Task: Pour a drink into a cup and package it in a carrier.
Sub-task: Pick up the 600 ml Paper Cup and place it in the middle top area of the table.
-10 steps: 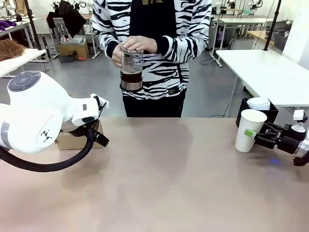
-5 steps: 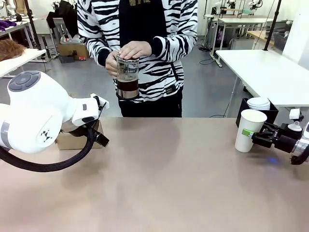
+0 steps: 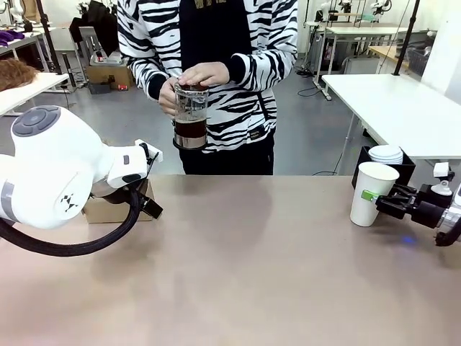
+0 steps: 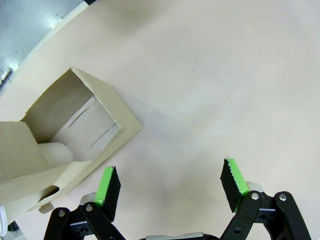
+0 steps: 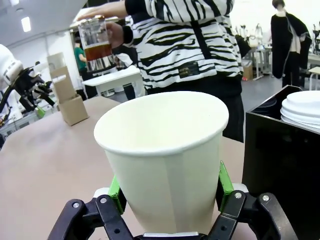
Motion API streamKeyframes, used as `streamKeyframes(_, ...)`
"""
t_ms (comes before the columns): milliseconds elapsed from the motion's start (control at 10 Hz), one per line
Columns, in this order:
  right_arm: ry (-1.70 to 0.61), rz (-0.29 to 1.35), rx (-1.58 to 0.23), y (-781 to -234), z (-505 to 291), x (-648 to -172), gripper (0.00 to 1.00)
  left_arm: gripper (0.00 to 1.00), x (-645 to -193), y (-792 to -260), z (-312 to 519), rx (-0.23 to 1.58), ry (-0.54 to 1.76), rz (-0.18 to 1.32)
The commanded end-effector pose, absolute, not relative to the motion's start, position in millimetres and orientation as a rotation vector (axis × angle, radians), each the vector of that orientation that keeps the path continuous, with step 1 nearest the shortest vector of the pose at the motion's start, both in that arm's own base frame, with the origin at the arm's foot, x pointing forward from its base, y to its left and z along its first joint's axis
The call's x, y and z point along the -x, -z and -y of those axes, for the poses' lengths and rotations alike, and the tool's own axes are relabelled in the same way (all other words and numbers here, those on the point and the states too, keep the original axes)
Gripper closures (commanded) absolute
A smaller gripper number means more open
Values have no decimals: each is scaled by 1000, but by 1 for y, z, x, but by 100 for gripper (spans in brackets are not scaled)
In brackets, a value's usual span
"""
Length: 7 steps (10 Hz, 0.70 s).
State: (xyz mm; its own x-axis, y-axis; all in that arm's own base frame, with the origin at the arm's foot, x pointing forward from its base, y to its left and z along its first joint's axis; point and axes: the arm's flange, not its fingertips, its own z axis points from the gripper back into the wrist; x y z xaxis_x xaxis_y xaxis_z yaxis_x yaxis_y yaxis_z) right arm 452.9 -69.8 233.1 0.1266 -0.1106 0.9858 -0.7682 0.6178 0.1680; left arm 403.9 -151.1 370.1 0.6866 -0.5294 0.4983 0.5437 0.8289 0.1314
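Room: a workshop with white tables behind; a wide tan tabletop [image 3: 252,288] takes up the foreground, its middle bare from near edge to far edge.
Person: stands at the far edge in a black-and-white striped top, one hand [image 3: 209,72] flat on top of a press pot, the other wrapped round its side, both held at chest height above the floor beyond the table.
Left arm: bulky and white, bent down over the table's left part; the left gripper [image 4: 170,170] points at bare tabletop, green pads spread wide with nothing between them.
Right arm: reaches in low from the right edge, level with the table; the right gripper [image 5: 170,187] has its pads pressed on both sides of a cup.
Brown cardboard carrier [image 4: 65,145]: boxy, on the table just beside the left gripper.
Black square box [image 5: 275,150]: close behind the cup, holding stacked white lids [image 5: 302,107].
Tall white paper cup [image 3: 372,193]: upright, open-topped, near the table's right end.
Clear glass, metal-framed press pot [image 3: 190,115]: upright.
Dark brown drink [image 3: 190,128]: fills the pot's lower part.
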Motion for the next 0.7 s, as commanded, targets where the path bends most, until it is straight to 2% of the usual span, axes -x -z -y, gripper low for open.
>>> streamKeyframes(0,-563,1385,-813,-233,70,-453,20,0,-404,-370,151,28,602,550)
streamKeyframes(200,-517,1476,-737,-273,49,-433,20,0,-404,-370,151,28,602,550)
streamKeyframes(300,-526,1491,-737,-292,26,-439,20,0,-404,-370,151,28,602,550)
streamKeyframes(600,-596,1447,-740,-323,-60,-492,20,0,-404,-370,151,28,602,550)
